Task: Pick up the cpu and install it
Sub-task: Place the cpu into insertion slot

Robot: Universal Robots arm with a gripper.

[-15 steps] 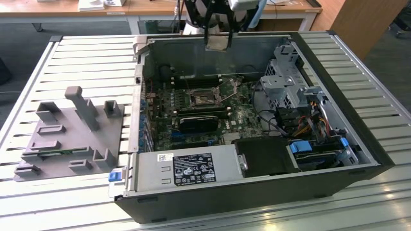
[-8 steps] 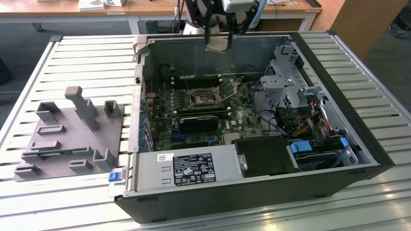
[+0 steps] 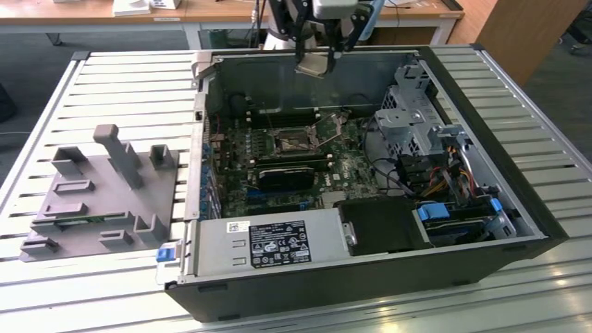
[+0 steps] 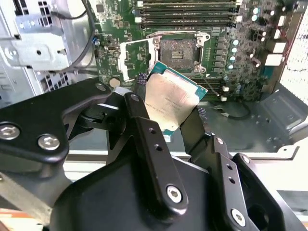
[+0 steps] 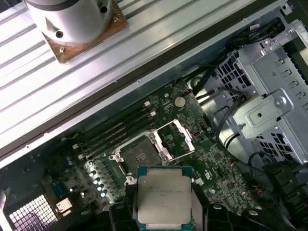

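Plainly the gripper (image 4: 166, 118) is clamped on the cpu (image 4: 172, 96) by opposite edges, high over the motherboard (image 4: 118, 26). The chip is probably light, stiff and fragile underneath, so holding it by the edges suits.

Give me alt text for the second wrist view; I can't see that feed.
Two black fingers clamp the cpu by opposite edges, tilted, above the motherboard. Beyond it the socket sits empty, its metal frame swung open.

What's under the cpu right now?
Motherboard, below: the gripper holds the cpu in the air. The open socket shows uncovered beside it; the board patch behind the chip is hidden.
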